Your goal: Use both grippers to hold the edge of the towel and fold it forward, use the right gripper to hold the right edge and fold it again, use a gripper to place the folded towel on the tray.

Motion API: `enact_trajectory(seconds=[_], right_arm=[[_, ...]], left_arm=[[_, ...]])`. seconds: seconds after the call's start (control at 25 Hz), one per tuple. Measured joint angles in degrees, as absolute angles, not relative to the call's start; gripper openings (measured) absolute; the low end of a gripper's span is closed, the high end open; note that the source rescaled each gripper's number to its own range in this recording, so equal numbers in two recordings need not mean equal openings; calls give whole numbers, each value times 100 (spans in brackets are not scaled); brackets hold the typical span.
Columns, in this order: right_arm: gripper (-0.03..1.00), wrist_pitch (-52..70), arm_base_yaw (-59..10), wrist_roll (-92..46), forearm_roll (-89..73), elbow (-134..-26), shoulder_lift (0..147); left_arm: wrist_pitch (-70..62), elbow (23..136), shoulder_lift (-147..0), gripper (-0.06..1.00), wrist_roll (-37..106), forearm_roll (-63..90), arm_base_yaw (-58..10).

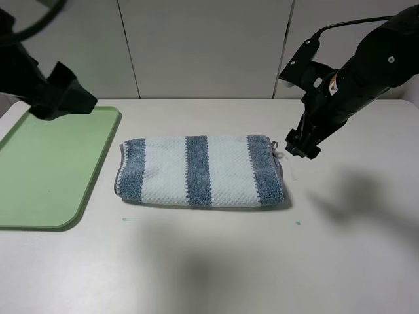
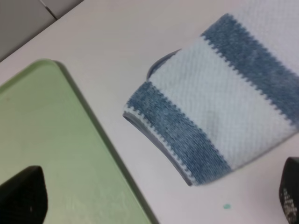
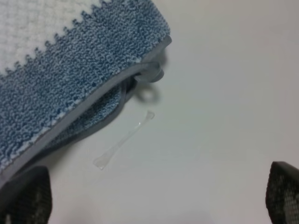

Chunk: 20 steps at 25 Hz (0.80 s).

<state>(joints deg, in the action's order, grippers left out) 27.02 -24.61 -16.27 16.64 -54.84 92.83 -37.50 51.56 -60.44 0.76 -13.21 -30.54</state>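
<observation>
folded towel [image 1: 201, 171] lay just beside right end effector [image 3: 154, 196], spread apart, empty; left end effector [image 2: 156, 198], also apart, above tray [image 1: 39, 163].

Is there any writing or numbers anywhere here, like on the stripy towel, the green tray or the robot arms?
No text here can be read.
Orange-and-white sticker on the right arm: something may be printed on it, but it is too small and blurred to read.
Towel: only stripes, no words.
Loop tag at the towel's corner: no print shows.
Tray: plain green, no label.
</observation>
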Motion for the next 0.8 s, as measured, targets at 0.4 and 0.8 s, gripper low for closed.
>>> enact_trajectory(seconds=[0.4,0.8], right_arm=[[100,2674,-2461,-1523,1646,-5484,9283],[100,2645,-2461,-1522,1646,-5484,9283]], left_arm=[[-4602,4096,-3333,100,-291,-1301,-3054],[-5399,3448,-1542,100,-730,-840,-3054]])
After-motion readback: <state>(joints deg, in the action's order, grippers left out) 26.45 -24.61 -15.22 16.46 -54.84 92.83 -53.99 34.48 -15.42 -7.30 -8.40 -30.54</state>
